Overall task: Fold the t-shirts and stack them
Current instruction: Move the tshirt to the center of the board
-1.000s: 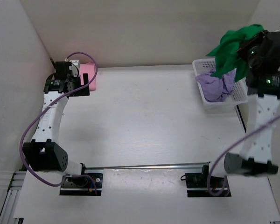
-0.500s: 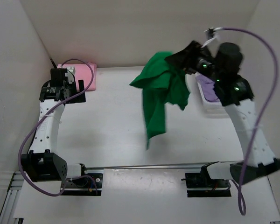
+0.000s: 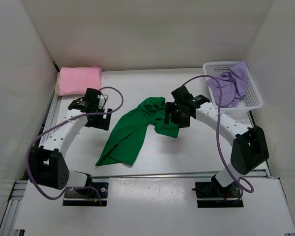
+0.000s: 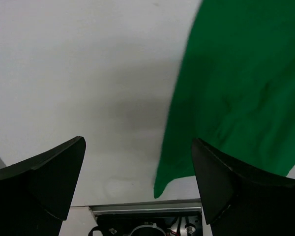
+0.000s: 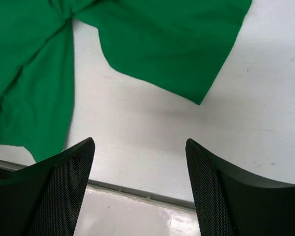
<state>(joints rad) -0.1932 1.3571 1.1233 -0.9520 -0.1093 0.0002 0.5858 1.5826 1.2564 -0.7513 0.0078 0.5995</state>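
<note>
Green t-shirt (image 3: pixel 132 132) lies diagonally between left claw (image 3: pixel 103 120) and right claw (image 3: pixel 170 117), bunched end nearest the right. Both claws apart, apparently empty.

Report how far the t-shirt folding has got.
Done: the pink shirt lies folded at the far left corner. In hand: the green shirt lies spread unfolded mid-table, with the left gripper and right gripper open over it, neither gripping. Left: fold and stack it, then the purple shirt crumpled in the basket.
</note>
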